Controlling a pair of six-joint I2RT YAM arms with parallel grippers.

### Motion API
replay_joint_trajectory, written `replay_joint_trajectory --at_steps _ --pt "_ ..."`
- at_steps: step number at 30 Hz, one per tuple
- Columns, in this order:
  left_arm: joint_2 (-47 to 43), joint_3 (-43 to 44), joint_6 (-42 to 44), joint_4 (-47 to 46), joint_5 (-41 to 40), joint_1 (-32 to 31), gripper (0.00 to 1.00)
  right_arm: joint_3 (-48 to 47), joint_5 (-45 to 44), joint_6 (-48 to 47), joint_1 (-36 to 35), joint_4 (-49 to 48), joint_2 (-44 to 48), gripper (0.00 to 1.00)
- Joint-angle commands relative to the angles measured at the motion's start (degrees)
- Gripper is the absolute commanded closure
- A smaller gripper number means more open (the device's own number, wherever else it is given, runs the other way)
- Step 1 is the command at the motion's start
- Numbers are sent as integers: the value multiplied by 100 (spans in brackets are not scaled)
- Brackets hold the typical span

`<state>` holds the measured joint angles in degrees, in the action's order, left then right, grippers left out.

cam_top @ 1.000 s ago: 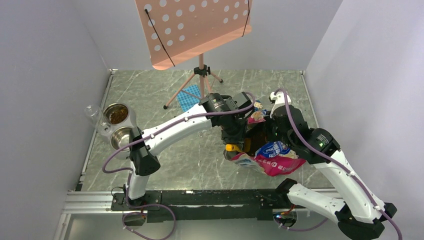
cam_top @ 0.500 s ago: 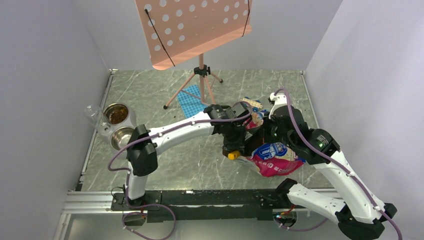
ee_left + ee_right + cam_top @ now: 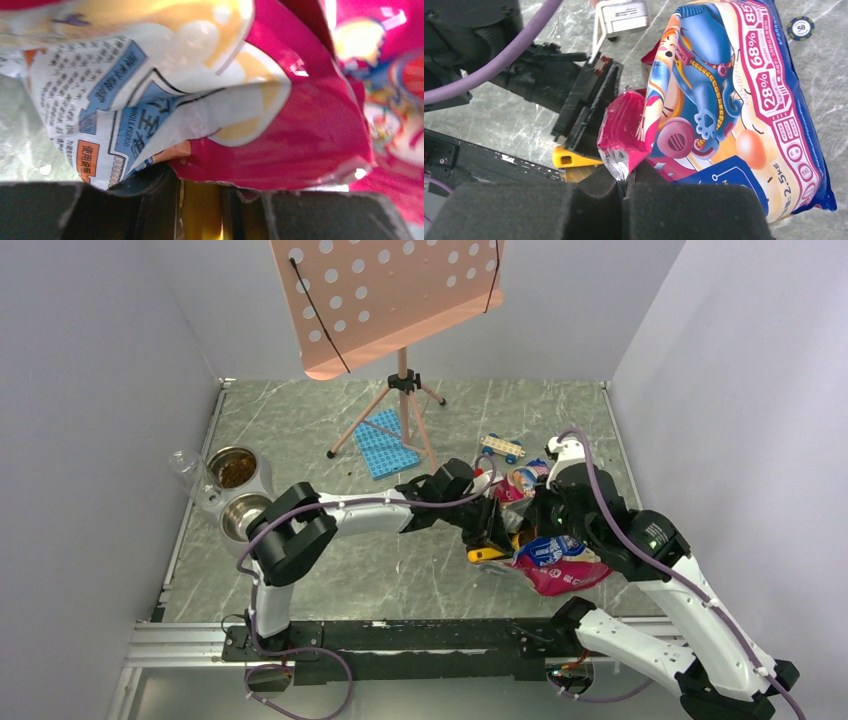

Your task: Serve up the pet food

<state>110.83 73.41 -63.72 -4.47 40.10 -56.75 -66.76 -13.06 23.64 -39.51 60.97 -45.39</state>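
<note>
The pink-and-blue foil bag (image 3: 556, 562) lies on its side on the right of the floor. My right gripper (image 3: 626, 186) is shut on the torn pink edge of the bag (image 3: 734, 90) at its mouth, holding it up. My left gripper (image 3: 492, 538) is shut on the handle of the yellow scoop (image 3: 200, 210), and the scoop (image 3: 487, 554) sits low at the bag's opening with the bag (image 3: 280, 135) filling the left wrist view. Brown pet food (image 3: 234, 470) shows in the far steel bowl at the left. Any pet food inside the bag is hidden.
An empty steel bowl (image 3: 243, 516) sits beside the filled one in a double stand. A pink music stand (image 3: 402, 390) is at the back, with a blue mat (image 3: 385, 443) by its legs. A toy car (image 3: 500, 448) and a poker chip (image 3: 800, 27) lie near the bag.
My left arm has dropped lower and reached further right, bringing the scoop down to the bag's mouth. The toy car behind it is now uncovered. The right gripper keeps its hold.
</note>
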Motion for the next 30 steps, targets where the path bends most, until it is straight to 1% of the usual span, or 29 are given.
replay_joint_trajectory --at_steps 1,4,5,6,9,13,16,20,22,26,27,28,30 --pt "-542 -687 85 -2426 926 -10 100 -456 236 167 -51 -1335 531 100" --pt "-1076 -1420 -402 -3511 950 63 100 -420 18 191 -53 -1298 643 100" --pt "-1227 -1624 -463 -3626 915 89 100 -403 -35 198 -53 -1292 669 100" --pt "-1355 -1720 -423 -3513 899 116 100 -399 -79 190 -49 -1283 678 100" --pt "-1717 -1804 -64 -2766 789 134 100 -402 -160 172 -54 -1242 657 100" --pt "-2056 -1886 86 -2060 612 234 100 -424 -337 130 -49 -1223 630 100" --pt "-2258 -1989 -33 -1773 524 370 100 -450 -503 121 -49 -1190 597 100" --pt "-2432 -2093 -516 -1293 401 545 100 -467 -599 144 -49 -1172 560 100" --pt "-2463 -2036 -781 -637 220 606 100 -463 -594 141 -48 -1179 527 100" --pt "-2261 -1533 -1227 847 95 571 100 -428 -520 135 -48 -1261 430 100" --pt "-2180 -1331 -1296 1221 67 543 100 -433 -491 133 -48 -1283 395 100" --pt "-2120 -1013 -1281 1786 -34 515 100 -446 -461 126 -51 -1308 358 100" --pt "-2030 -233 -949 3073 -497 484 100 -467 -418 88 -53 -1360 309 100"
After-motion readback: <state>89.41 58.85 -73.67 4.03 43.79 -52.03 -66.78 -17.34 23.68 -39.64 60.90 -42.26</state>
